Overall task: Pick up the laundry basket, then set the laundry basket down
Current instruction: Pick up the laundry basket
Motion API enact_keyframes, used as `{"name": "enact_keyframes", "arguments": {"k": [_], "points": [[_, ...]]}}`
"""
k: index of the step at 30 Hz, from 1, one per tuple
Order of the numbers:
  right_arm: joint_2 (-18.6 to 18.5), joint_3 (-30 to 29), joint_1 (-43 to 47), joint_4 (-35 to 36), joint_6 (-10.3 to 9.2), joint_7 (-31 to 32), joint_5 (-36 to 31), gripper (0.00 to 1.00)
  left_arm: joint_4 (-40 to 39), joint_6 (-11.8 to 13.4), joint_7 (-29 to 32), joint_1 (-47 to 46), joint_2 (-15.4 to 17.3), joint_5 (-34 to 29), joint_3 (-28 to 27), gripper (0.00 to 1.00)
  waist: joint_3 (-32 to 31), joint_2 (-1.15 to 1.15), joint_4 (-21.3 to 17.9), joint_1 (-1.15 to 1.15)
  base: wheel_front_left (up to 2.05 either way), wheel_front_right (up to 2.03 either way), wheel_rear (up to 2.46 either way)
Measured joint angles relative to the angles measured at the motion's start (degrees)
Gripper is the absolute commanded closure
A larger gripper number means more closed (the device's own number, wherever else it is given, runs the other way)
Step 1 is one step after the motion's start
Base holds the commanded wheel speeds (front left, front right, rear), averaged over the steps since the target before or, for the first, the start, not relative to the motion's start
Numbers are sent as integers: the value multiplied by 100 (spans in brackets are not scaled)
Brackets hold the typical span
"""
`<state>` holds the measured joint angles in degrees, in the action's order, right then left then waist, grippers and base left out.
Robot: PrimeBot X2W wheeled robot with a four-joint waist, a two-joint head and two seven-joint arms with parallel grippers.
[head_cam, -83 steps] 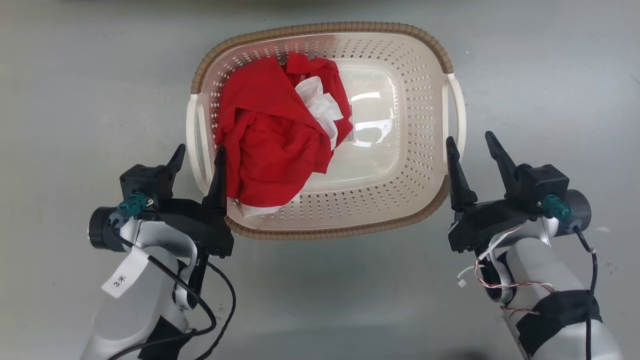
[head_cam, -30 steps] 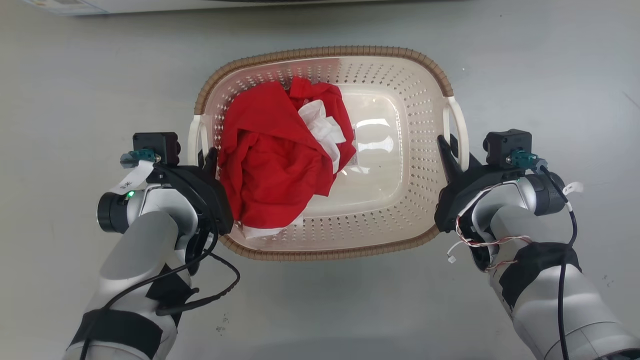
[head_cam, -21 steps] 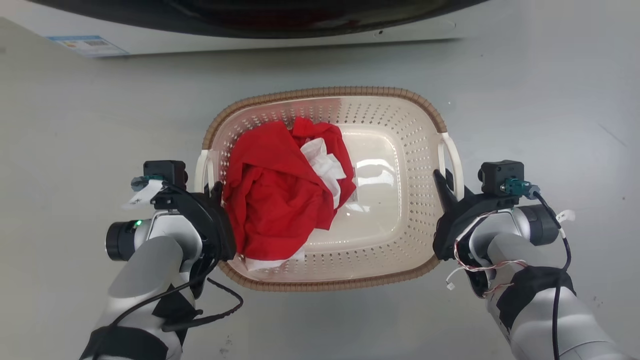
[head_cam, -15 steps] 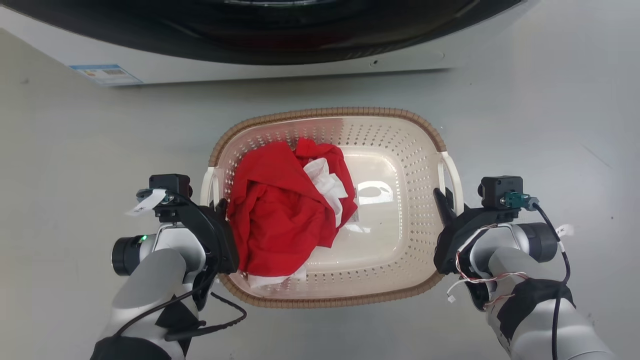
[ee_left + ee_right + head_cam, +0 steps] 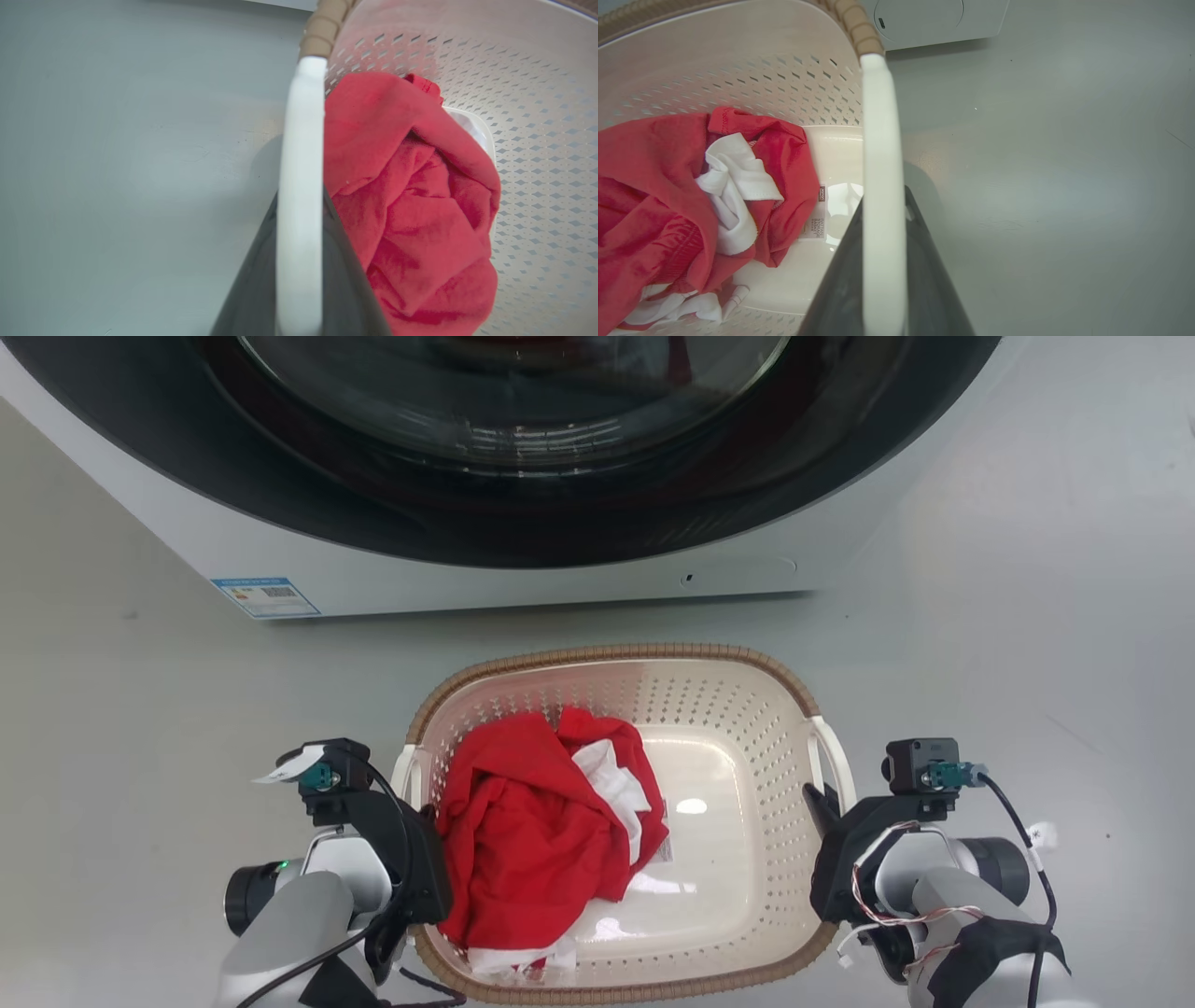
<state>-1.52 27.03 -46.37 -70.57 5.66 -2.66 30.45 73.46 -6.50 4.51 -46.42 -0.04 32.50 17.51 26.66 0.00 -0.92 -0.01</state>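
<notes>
Camera has tilted up since earlier: white front-load washer (image 5: 523, 569) now across frame top. Cream-white perforated plastic laundry basket (image 5: 747, 728) lower centre, left gripper (image 5: 414, 814) and right gripper (image 5: 822, 803) clenched on its loop handles; near rim just above frame bottom.

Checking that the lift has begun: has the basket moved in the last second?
Yes, probably: the basket rim shows closer to the washer base than before, though the head view itself shifted too.

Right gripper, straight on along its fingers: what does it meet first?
The right gripper is shut on the handle of the laundry basket, which runs along that line; beyond it, likely the white washer front, though depth is unclear.
</notes>
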Motion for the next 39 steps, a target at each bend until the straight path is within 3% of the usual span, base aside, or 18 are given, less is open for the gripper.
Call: {"name": "enact_keyframes", "arguments": {"k": [39], "points": [[91, 192, 1658, -231, 91, 1226, 840, 100, 71, 19, 1161, 1614, -53, 314, 3, 100, -2606, 0, 45, 0, 0, 0, 0]]}}
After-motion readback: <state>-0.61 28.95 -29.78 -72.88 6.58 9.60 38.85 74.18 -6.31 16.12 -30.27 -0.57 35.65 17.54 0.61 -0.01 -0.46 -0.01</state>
